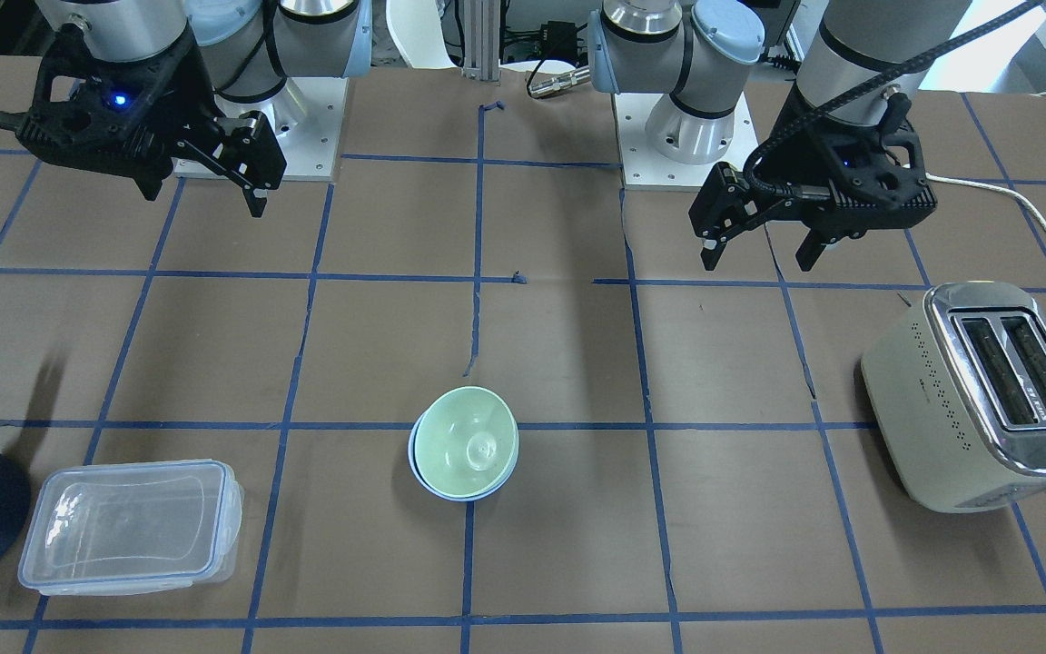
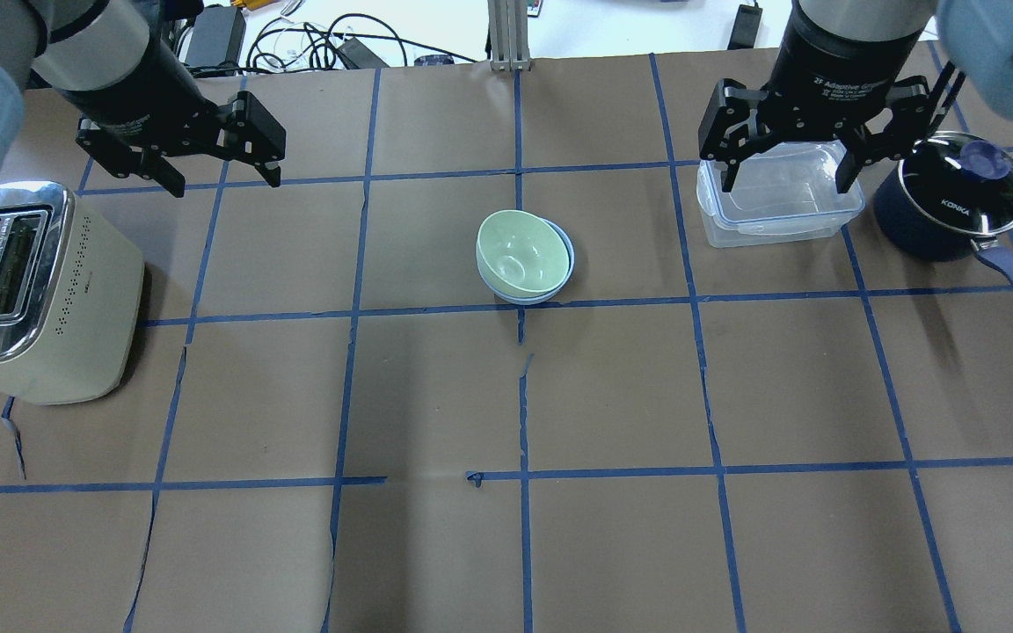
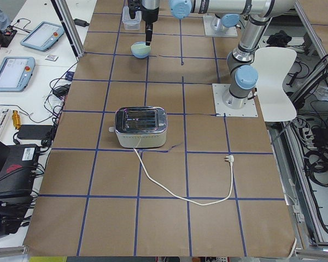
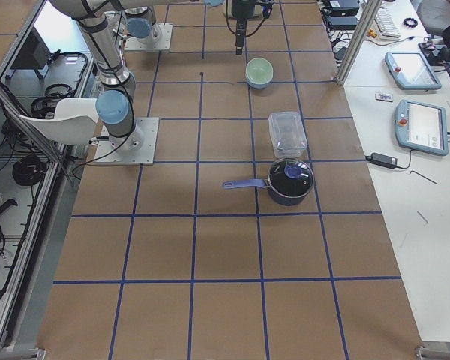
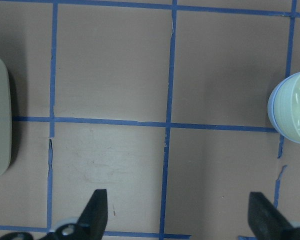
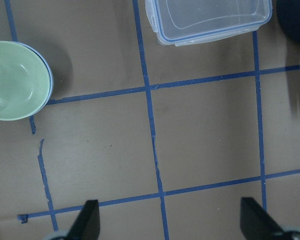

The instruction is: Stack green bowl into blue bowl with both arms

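Note:
The green bowl (image 1: 468, 440) sits nested inside the blue bowl (image 1: 459, 491) on the brown table, slightly tilted; only the blue rim shows around it. The pair also shows in the overhead view, green bowl (image 2: 520, 251) in blue bowl (image 2: 562, 280), and in both wrist views (image 6: 16, 80) (image 5: 296, 110). My left gripper (image 2: 218, 176) is open and empty, raised above the table near the toaster. My right gripper (image 2: 786, 180) is open and empty, raised over bare table on my side of the clear container. Both are well away from the bowls.
A cream toaster (image 2: 27, 290) stands on my left with its cord trailing (image 3: 180, 188). A clear plastic container (image 2: 779, 198) and a dark blue lidded pot (image 2: 951, 198) with a long handle stand on my right. Blue tape lines grid the table.

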### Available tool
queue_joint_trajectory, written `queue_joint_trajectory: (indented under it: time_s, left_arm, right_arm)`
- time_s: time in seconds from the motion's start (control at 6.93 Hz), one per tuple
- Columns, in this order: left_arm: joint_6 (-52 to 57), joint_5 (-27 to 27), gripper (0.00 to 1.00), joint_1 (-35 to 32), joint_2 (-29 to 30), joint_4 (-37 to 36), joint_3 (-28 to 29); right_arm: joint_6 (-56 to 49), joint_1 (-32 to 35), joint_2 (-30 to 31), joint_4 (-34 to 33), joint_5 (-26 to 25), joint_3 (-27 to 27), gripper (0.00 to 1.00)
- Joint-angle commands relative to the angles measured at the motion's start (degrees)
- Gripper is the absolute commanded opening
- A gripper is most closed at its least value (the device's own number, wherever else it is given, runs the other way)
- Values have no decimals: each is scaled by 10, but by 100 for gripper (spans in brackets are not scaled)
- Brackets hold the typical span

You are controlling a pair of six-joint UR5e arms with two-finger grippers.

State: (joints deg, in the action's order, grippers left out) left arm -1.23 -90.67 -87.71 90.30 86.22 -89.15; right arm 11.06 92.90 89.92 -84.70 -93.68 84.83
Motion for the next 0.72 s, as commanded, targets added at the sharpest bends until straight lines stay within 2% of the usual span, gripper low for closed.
queue_joint_trajectory:
  time_s: [0.0, 0.29, 0.58]
  left_arm:
    - [0, 0, 100, 0, 0, 0, -1]
    - [0, 0, 100, -1, -1, 0, -2]
    - [0, 1, 100, -1, -1, 0, -2]
  right_arm:
    - [23, -2, 3, 1, 3, 4, 100]
    - [23, 0, 3, 2, 32, 4, 99]
    - [24, 0, 3, 4, 32, 5, 99]
